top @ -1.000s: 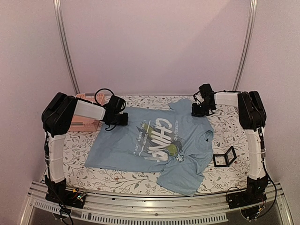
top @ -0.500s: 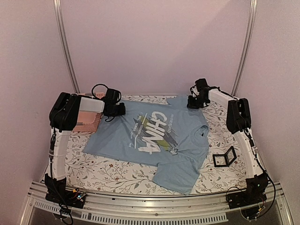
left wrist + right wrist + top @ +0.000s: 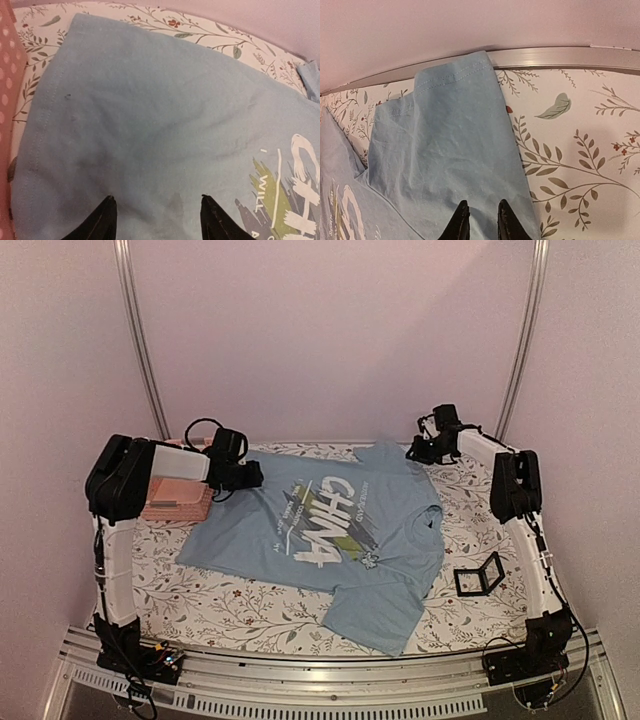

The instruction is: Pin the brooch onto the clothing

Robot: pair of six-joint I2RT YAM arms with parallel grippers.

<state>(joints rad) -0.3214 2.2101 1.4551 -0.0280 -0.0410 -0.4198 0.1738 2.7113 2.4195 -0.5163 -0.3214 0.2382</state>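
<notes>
- Left claw (image 3: 156, 200): fingers spread wide with nothing between them, poised low over the far left corner of the T-shirt (image 3: 255, 530), just beside the pink basket (image 3: 178, 498)
- Right claw (image 3: 483, 202): fingers drawn close, only a thin slit between them, set over the far sleeve near the back edge of the worktop (image 3: 250, 605); cannot tell whether the tips pinch the cloth or only sit above it
- T-shirt lies spread and mostly flat, chest print up, across the middle of the worktop; the near sleeve runs toward the front edge, and the far sleeve reaches the back rail
- Brooch (image 3: 372, 561): tiny pale cluster on the shirt's chest, at the near right end of the print, well apart from both claws; too small in the overhead view to tell whether its pin is through the fabric
- Black open-frame box (image 3: 480, 575) sits on the worktop to the right of the shirt, apart from it
- Handling, brooch: judged light, hard and fiddly; the glittery face probably gives poor grip, so take it by the outer edges of the cluster with the fingers nearly closed, keeping the pin side free
- Handling, shirt: soft, limp knit, likely to bunch and slide on the worktop when pushed; best pinned down or held taut near the chest while the pin goes in
</notes>
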